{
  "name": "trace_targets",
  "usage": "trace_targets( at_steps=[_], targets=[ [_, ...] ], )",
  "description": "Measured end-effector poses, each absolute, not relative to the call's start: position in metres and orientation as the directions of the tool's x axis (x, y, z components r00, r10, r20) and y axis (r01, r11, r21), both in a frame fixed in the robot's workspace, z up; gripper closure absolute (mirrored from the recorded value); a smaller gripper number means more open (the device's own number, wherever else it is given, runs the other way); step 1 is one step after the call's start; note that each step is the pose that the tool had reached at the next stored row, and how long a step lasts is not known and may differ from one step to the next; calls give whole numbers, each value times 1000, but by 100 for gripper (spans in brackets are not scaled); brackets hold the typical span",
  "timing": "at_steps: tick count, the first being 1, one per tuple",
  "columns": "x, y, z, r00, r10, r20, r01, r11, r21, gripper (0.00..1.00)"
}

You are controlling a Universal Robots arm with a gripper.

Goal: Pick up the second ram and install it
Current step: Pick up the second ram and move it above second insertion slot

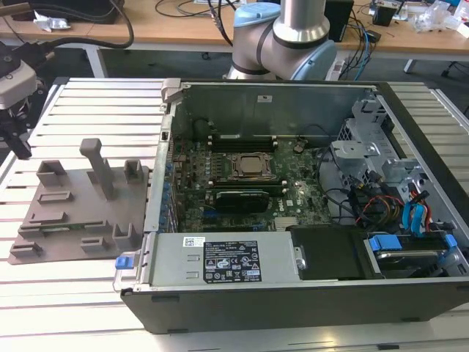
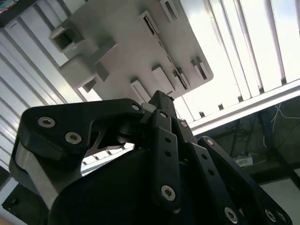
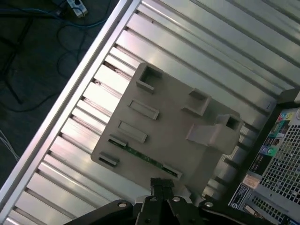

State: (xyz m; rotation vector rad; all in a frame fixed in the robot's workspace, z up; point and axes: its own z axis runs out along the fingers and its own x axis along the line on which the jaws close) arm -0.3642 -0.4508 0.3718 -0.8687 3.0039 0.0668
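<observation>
The second ram (image 3: 145,160) is a thin green stick lying flat in a slot of the grey holder tray (image 3: 173,117), along the tray edge nearest my fingers. In the exterior view the ram (image 1: 73,226) lies near the tray's (image 1: 73,198) front. My gripper (image 3: 162,185) hovers above that edge of the tray, fingertips together and holding nothing. In the second wrist view its black linkage (image 2: 161,140) fills the foreground with the tray (image 2: 126,42) beyond. In the exterior view the gripper (image 1: 18,143) hangs at the far left, beside the tray.
An open computer case (image 1: 293,293) stands at the exterior view's right of the tray, with the green motherboard (image 1: 242,183), CPU socket (image 1: 251,167) and cabled drive bays (image 1: 403,213) inside. The tray carries an upright post (image 1: 99,165). Everything sits on a ribbed aluminium table (image 1: 88,103).
</observation>
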Motion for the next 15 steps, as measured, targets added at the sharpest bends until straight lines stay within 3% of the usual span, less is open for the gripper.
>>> trace_targets(
  at_steps=[15],
  targets=[
    [-364, -451, 372, -685, -728, -25, -728, 684, 37, 90]
  ],
)
